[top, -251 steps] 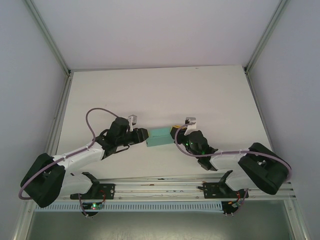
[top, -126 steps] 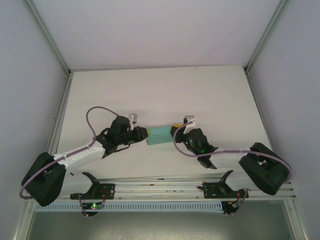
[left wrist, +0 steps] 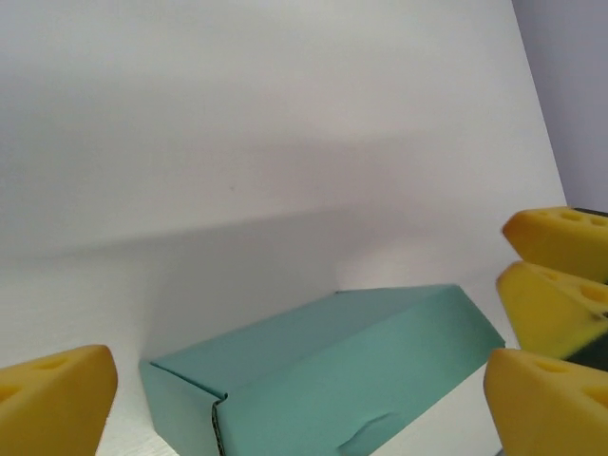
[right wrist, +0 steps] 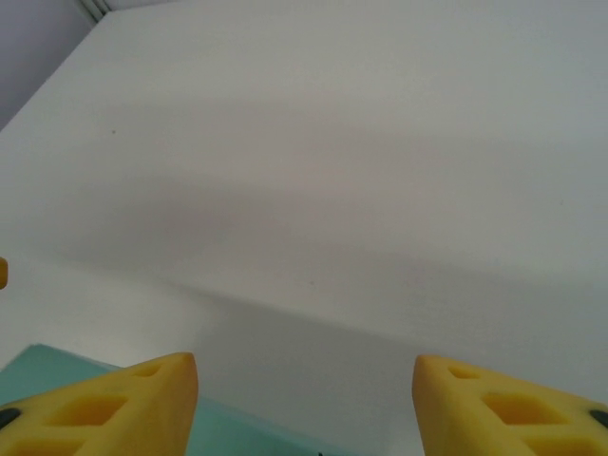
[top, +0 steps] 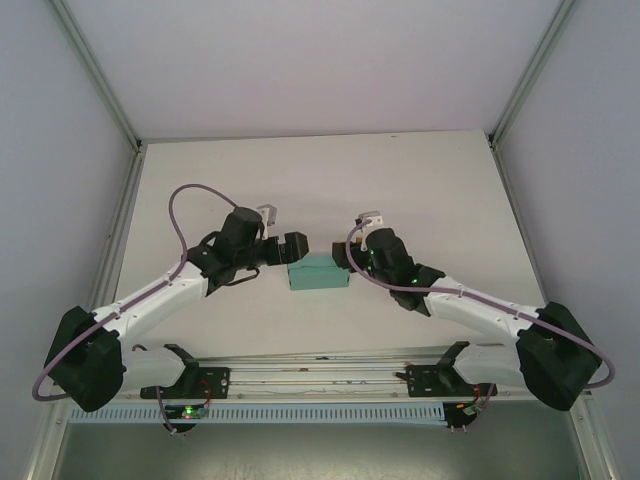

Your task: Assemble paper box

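Observation:
The paper box [top: 318, 273] is a closed teal-green rectangular carton lying flat on the white table [top: 420, 190], between the two arms. My left gripper [top: 294, 247] hovers just above the box's left end, open, with nothing between its fingers. My right gripper [top: 345, 256] is at the box's right end, also open and empty. In the left wrist view the box [left wrist: 332, 366] lies below the wide-apart yellow pads [left wrist: 52, 399], and the right gripper's pads [left wrist: 559, 237] show at the right edge. The right wrist view catches a teal corner of the box [right wrist: 47, 369] beside its left pad [right wrist: 104, 404].
The white table runs far and to both sides of the box. Grey enclosure walls [top: 60, 120] and metal frame posts [top: 100, 75] border it. The arm bases sit on a rail [top: 320, 375] at the near edge.
Both grippers have opened and let go of the box. They drew up and slightly away from its ends. The box now rests on the table, turned more level.

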Motion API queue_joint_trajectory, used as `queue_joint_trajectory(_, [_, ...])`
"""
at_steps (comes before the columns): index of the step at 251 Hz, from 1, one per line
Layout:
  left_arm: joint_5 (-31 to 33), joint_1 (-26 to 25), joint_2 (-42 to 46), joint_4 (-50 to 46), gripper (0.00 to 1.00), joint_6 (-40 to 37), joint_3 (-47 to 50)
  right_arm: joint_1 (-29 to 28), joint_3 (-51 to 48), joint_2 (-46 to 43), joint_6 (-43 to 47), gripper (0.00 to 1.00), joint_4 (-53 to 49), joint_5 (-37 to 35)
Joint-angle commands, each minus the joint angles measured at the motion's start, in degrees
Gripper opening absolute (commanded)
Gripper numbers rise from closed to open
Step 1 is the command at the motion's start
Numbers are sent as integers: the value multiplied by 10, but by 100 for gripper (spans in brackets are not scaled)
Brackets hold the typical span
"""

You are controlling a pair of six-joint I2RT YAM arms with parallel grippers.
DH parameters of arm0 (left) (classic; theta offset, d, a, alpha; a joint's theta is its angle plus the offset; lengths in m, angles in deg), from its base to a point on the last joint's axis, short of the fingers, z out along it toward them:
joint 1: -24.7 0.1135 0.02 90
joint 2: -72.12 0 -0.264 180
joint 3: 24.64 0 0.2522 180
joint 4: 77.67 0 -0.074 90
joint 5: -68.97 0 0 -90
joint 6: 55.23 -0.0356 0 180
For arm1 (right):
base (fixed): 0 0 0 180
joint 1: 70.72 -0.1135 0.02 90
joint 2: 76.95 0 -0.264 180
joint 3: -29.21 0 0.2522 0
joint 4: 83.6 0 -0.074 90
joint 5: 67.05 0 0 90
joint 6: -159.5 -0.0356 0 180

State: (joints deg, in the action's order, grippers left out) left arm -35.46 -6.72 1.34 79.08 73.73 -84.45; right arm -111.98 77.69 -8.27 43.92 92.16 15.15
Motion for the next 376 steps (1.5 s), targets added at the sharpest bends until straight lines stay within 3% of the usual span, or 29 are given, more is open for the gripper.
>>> queue_joint_trajectory(1, [39, 5, -3, -71, 100, -23, -26, 12, 17, -20, 20, 63, -50, 6])
queue_joint_trajectory(50, [41, 6, 10, -94, 98, -15, 2, 27, -17, -37, -8, 59, -78, 47])
queue_joint_trajectory(108, [13, 12, 17, -88, 72, 10, 50, 28, -54, -22, -43, 56, -61, 77])
queue_joint_trajectory(203, [-36, 13, 20, 18, 62, 55, 140, 22, -123, 33, -15, 53, 52, 138])
queue_joint_trajectory(267, [-63, 13, -7, 55, 28, 78, 169, -15, -145, 124, 5, 48, 118, 132])
queue_joint_trajectory(296, [-60, 13, -11, 46, 20, 75, 179, -11, -131, 85, -16, 54, 97, 105])
queue_joint_trajectory(376, [-41, 12, 4, 56, 20, 62, 214, 26, -87, -45, -82, 67, 44, 79])
